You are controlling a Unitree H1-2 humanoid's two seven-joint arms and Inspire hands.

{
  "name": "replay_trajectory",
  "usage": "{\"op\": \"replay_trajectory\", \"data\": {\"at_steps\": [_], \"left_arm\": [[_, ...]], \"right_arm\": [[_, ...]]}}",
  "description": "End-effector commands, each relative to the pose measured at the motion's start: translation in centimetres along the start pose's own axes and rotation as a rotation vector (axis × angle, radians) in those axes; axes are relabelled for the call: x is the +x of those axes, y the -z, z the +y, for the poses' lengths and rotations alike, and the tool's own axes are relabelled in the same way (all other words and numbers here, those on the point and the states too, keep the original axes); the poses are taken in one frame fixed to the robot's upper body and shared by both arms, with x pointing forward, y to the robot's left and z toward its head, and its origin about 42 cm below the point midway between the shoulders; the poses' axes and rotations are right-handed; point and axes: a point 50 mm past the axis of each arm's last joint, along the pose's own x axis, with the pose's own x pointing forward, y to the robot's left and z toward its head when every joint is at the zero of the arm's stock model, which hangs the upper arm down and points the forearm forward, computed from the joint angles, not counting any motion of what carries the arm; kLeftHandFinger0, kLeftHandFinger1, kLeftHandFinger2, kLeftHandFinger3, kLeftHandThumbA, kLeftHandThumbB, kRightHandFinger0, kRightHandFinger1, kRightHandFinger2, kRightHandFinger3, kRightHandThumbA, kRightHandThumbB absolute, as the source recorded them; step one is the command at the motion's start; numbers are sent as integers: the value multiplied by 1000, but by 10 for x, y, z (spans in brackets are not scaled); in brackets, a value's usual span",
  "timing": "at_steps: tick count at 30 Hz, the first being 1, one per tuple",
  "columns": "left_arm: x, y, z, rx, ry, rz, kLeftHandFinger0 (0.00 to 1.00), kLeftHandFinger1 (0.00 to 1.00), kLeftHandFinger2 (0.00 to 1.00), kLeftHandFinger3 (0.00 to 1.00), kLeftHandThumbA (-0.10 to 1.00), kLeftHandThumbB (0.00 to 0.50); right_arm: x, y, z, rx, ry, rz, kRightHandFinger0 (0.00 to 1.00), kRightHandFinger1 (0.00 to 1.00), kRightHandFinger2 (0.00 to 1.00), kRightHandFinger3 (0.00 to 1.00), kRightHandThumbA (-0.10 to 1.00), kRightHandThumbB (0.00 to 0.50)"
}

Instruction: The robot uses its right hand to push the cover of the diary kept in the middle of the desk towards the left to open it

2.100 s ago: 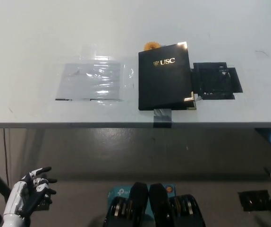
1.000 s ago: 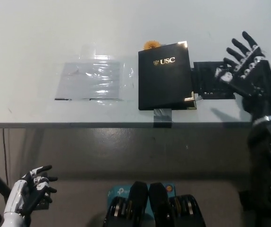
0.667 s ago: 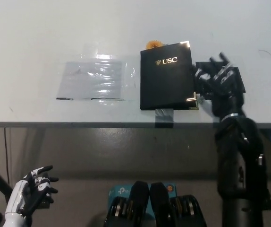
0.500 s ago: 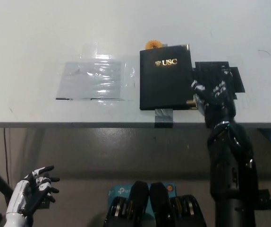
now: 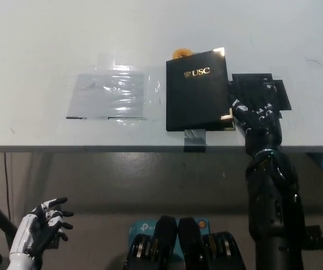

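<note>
A black diary (image 5: 197,90) with gold "USC" lettering lies closed near the middle of the white desk (image 5: 49,45), its cover flat. My black right hand (image 5: 255,115) rests on the desk just right of the diary's lower right corner, fingers spread and thumb tip by the cover's right edge. It holds nothing. Far below the desk edge at the lower left, my white left hand (image 5: 37,224) hangs with its fingers apart.
A clear plastic sheet (image 5: 110,95) is taped flat to the desk left of the diary. A black patch (image 5: 260,90) lies right of the diary under my right hand. Grey tape (image 5: 193,136) sits at the desk's front edge. A small orange object (image 5: 179,54) peeks behind the diary.
My right arm has reached forward over the desk, swung in from the right, and lowered its hand to the diary's right edge. The diary stays closed. The left hand barely moved.
</note>
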Motion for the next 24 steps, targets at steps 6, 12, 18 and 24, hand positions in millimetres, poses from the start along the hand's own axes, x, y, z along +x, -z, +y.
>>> {"op": "replay_trajectory", "data": {"at_steps": [6, 12, 18, 24], "left_arm": [[3, -6, -4, -12, 15, -36, 307, 388, 483, 642, 388, 287], [3, -5, -5, -10, 19, -32, 312, 397, 501, 654, 406, 281], [2, -2, -5, -22, 13, -18, 303, 389, 487, 636, 397, 266], [2, -2, -6, -18, 19, -22, 316, 400, 493, 644, 416, 258]], "right_arm": [[-8, 16, 20, -16, -27, -2, 836, 891, 911, 958, 1000, 163], [-13, 29, 43, -60, -71, 16, 777, 842, 882, 952, 1000, 154], [-19, 34, 71, -123, -147, 27, 836, 884, 931, 998, 1000, 155], [-20, 36, 87, -144, -178, 44, 796, 868, 928, 1000, 1000, 167]]}}
